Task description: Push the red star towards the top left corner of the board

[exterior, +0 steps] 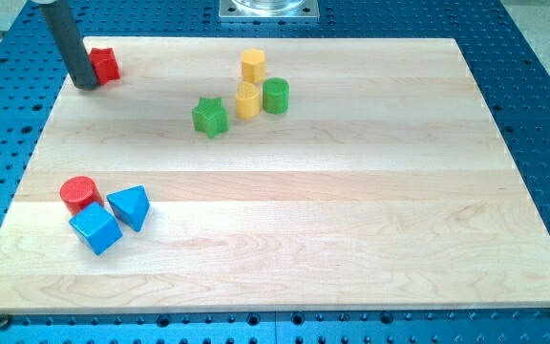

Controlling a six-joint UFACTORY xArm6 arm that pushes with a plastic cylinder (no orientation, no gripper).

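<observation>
near the view's top left corner of the wooden table (351,239), the small red star-shaped block (105,64) touches my tip (86,84) at its left; no pincer exists to report. task judged nearly complete, little travel remaining.

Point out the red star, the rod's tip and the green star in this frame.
red star (106,64), camera view, on its top face.
my tip (85,84), camera view, at the rod's very end, just left of the red star.
green star (210,116), camera view, on its top face.
</observation>
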